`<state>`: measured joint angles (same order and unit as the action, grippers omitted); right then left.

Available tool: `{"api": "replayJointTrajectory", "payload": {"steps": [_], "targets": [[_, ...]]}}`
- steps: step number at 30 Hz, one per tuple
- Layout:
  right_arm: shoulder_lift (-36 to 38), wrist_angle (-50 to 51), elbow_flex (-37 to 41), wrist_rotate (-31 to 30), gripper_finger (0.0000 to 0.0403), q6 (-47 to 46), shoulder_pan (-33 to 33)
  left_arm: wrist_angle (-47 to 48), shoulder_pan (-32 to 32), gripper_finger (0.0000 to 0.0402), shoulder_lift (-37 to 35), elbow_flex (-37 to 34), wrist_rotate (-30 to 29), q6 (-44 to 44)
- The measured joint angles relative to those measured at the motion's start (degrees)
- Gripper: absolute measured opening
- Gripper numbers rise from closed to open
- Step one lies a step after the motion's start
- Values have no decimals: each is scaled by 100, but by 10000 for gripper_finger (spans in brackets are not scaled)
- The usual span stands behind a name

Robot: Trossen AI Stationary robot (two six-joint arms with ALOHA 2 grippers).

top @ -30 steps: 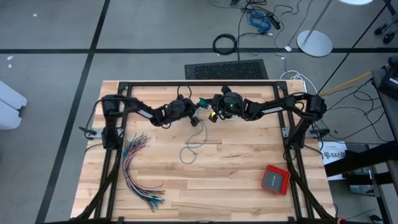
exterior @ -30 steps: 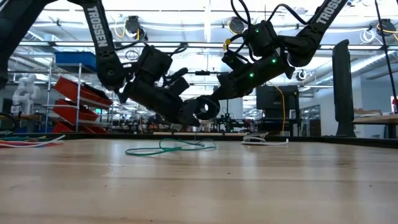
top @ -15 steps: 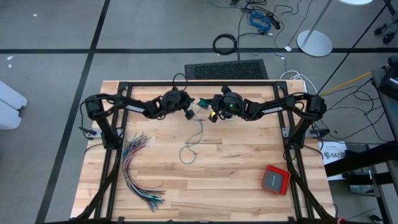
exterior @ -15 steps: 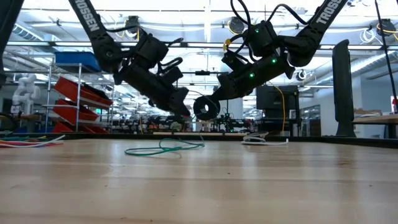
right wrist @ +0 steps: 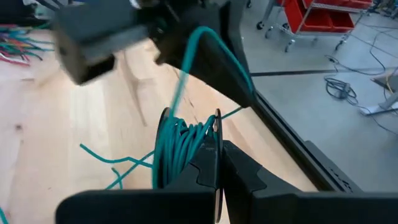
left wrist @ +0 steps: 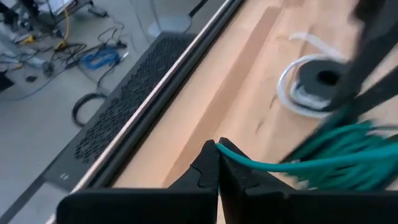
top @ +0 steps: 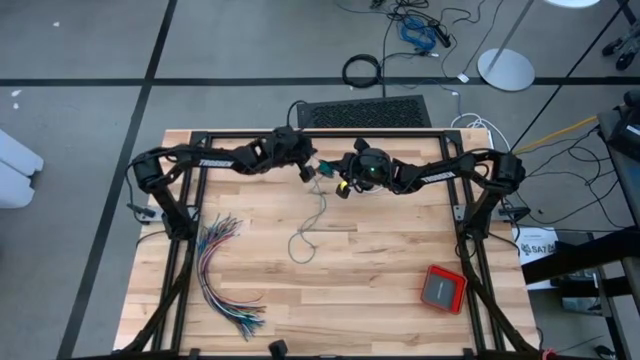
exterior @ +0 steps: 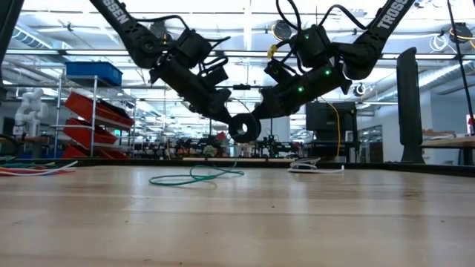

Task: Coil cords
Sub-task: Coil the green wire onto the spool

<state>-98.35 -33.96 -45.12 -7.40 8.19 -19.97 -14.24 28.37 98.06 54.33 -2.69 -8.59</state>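
Left hand: I have my left hand raised over the far middle of the table, fingers pinched together on a strand of the teal-green cord; the wrist view shows the strand running out from between the fingertips.
Right hand: my right hand sits just beside the left one, also raised off the table, fingers closed on the black rim of a spool of teal-green cord.
Teal-green cord: part of it is wound into loops at the right hand, one strand crosses to the left hand, and the loose remainder hangs down and lies in slack curves on the table below the hands; the low view shows it lying flat on the wood.
White cord: I see a black ring with a white coil lying on the table in the left wrist view; I cannot tell more of it.
Coloured wires: a fanned bundle lies near the table's left side, well apart from the hands.
Red box: a small one rests toward the near right corner.
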Motion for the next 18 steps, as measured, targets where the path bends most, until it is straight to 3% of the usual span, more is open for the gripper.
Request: {"api": "replayJointTrajectory", "payload": {"steps": [10, 18], "targets": [[0, -146, 0, 197, 0, 63, 22, 872, 557, 0, 55, 117, -79, -96], [21, -718, 0, 305, 0, -28, 24, 1030, 538, 0, 63, 49, 334, -21]]}}
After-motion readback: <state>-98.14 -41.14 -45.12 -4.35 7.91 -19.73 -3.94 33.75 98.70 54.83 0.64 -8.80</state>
